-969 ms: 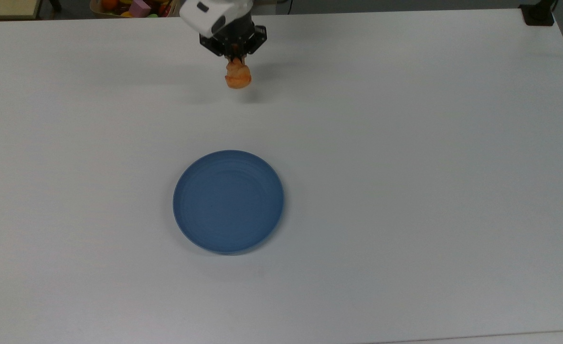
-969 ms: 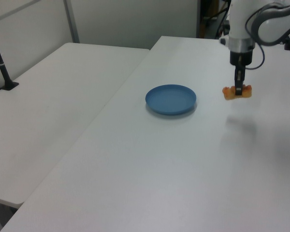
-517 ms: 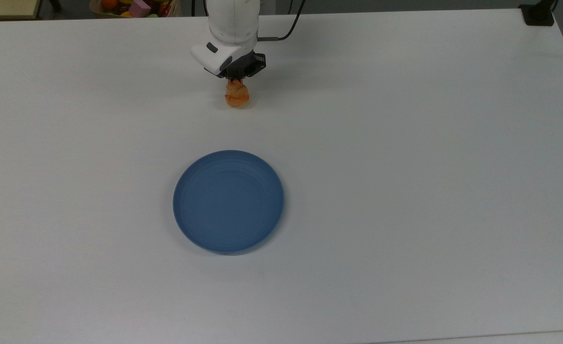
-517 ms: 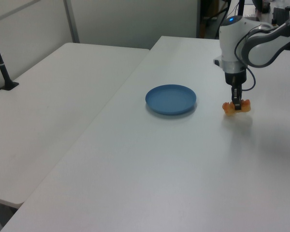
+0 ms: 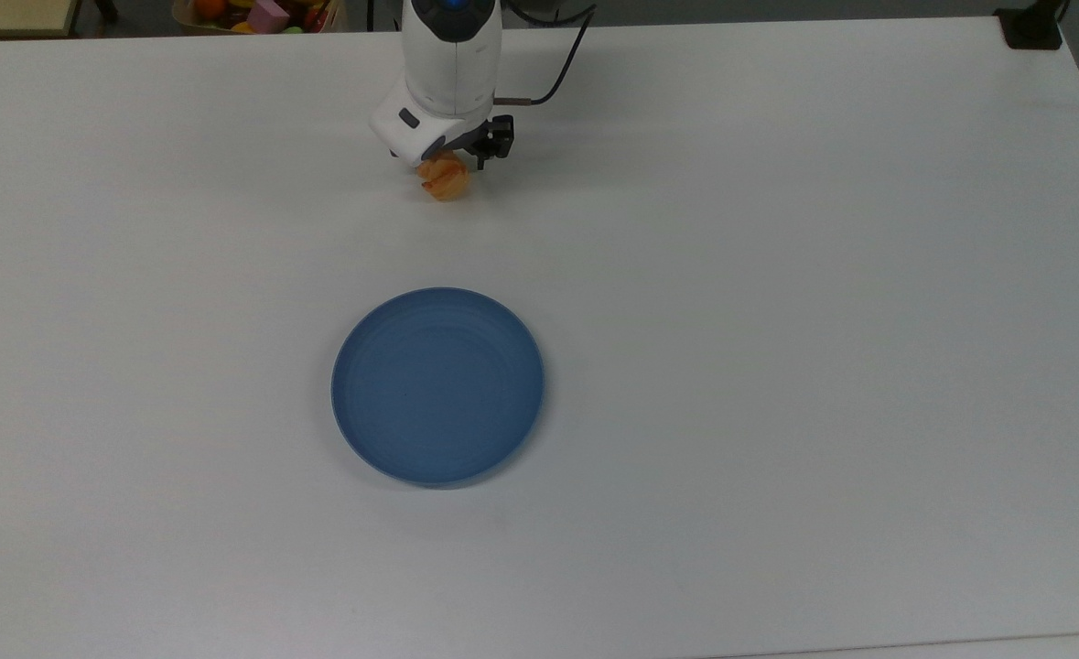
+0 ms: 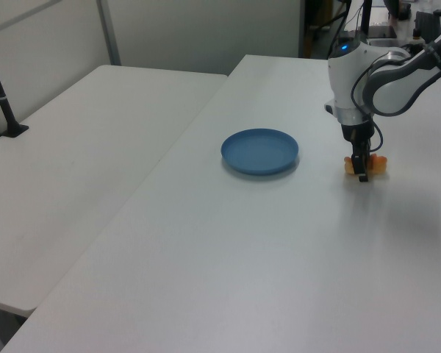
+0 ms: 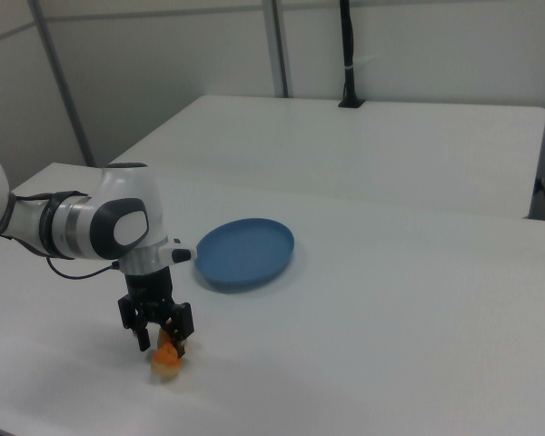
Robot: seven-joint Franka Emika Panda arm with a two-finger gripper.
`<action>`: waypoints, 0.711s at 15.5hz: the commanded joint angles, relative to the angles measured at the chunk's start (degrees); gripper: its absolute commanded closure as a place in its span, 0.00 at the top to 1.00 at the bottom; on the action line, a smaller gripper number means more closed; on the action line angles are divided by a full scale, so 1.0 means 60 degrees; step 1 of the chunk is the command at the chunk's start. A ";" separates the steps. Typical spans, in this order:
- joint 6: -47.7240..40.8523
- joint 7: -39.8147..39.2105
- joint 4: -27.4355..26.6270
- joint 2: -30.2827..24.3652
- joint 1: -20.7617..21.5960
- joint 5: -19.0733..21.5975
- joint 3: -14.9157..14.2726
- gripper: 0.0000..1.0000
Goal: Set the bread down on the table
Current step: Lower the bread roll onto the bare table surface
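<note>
The bread [image 5: 446,180], a small orange-brown toy loaf, lies on the white table [image 5: 777,275] near the far edge in the top view. My gripper [image 5: 455,167] stands straight over it, low to the surface, and is open. In the right view the two black fingers [image 7: 143,334] stand apart on either side of the bread [image 7: 166,357], which rests on the table [image 7: 391,318] under my gripper [image 7: 163,341]. In the left view the bread [image 6: 376,165] sits behind my gripper [image 6: 363,171], to the right of the blue plate.
A round blue plate [image 5: 438,384] sits empty mid-table, well apart from the bread. A box of colourful toys [image 5: 255,14] lies beyond the far edge. A black post base [image 5: 1033,23] stands at the top view's top right corner. A second white table [image 6: 81,147] adjoins.
The arm has come down with the bread from above the surface to the table. The fingers have spread, and the bread now rests on the table, shifted slightly to the top view's left.
</note>
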 commanded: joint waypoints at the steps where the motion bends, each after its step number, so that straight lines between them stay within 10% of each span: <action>1: -0.0456 0.0281 -0.0016 -0.0065 -0.0022 -0.0198 0.0082 1.00; 11: -0.0751 0.1483 0.0087 -0.0139 -0.0037 -0.0198 0.0273 1.00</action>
